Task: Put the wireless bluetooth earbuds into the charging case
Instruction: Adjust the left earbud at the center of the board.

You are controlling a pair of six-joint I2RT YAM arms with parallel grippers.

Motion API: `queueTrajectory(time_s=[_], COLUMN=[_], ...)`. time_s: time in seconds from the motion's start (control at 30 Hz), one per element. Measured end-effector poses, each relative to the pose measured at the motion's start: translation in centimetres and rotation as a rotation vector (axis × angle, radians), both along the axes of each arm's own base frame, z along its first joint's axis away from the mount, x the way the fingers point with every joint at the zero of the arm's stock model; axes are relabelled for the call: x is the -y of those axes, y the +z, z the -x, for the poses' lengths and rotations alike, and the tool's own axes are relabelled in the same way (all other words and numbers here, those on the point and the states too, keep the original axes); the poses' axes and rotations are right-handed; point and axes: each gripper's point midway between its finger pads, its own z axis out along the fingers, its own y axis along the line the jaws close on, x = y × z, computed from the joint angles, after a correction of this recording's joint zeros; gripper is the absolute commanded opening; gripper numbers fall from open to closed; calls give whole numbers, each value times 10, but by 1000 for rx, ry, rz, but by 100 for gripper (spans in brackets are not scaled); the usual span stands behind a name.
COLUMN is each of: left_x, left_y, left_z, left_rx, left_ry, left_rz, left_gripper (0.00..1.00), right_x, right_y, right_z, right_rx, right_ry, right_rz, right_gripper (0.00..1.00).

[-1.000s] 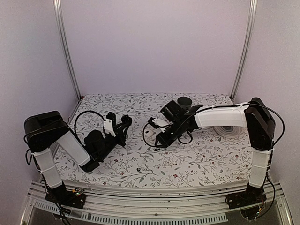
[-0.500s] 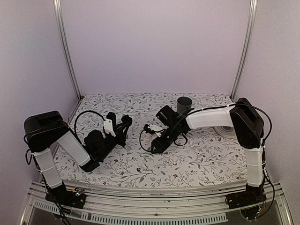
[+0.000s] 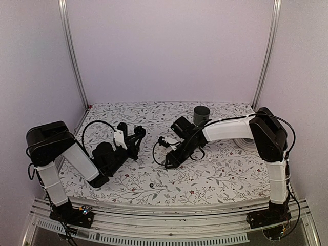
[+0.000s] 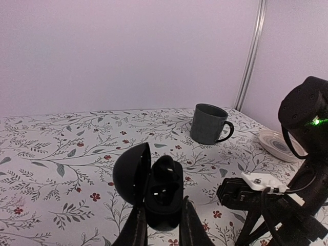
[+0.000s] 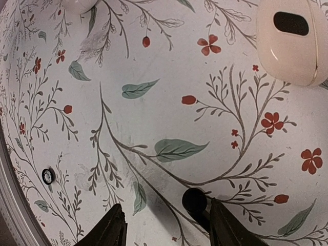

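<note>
In the left wrist view the black charging case [image 4: 163,188] stands with its lid [image 4: 131,174] swung open to the left, and my left gripper [image 4: 163,207] is shut on its base. A dark rounded lump fills the case's far well; the near well shows small bright contacts. In the right wrist view one tiny black earbud [image 5: 195,201] lies on the floral cloth between the fingers of my open right gripper [image 5: 165,207], close beside the right finger [image 5: 220,225]. From above, the right gripper [image 3: 169,163] points down at the cloth, right of the left gripper [image 3: 135,136].
A grey mug [image 3: 201,114] stands at the back, also in the left wrist view [image 4: 207,124]. A white dish [image 4: 277,143] lies at the right, half behind the right arm. A white oval piece with a dark slot [image 5: 292,38] lies beyond the right gripper.
My right arm has lowered its gripper to the cloth. Its jaws have opened wider. The left arm and case have not moved.
</note>
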Motion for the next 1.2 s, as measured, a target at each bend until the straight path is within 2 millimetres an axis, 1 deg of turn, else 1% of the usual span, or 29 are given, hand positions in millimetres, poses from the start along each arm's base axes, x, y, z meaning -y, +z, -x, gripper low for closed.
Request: queueTrajectory(time_s=[0.13,0.2,0.33,0.43,0.53,0.63,0.8,0.9,1.03,1.2], left_x=[0,0,0,0,1,1,1,2,4,6], left_y=[0,0,0,0,0,0,0,0,2,2], left_z=[0,0,0,0,0,0,1,1,0,-1], left_rx=[-1,-1,-1,-1,-1,-1,-3,-2,0,-1], left_ry=[0,0,-1,-2,-4,-3,-7,-15,-19,-23], left_rz=[1,1,2,2,2,2,5,6,8,6], left_gripper=[0,0,0,0,0,0,0,0,0,0], right_x=[0,1,4,3,1,0,3,3,1,-1], right_y=[1,1,3,12,21,23,20,19,19,10], right_z=[3,4,2,-6,-11,-12,-10,-11,-13,-13], right_rx=[-30,-47,-75,-69,-60,-53,-7,32,81,119], right_ry=[-27,-50,-104,-133,-144,-144,-85,-29,48,125], right_rz=[-2,3,23,26,19,24,53,60,55,64], right_gripper=[54,51,50,50,46,45,44,41,40,37])
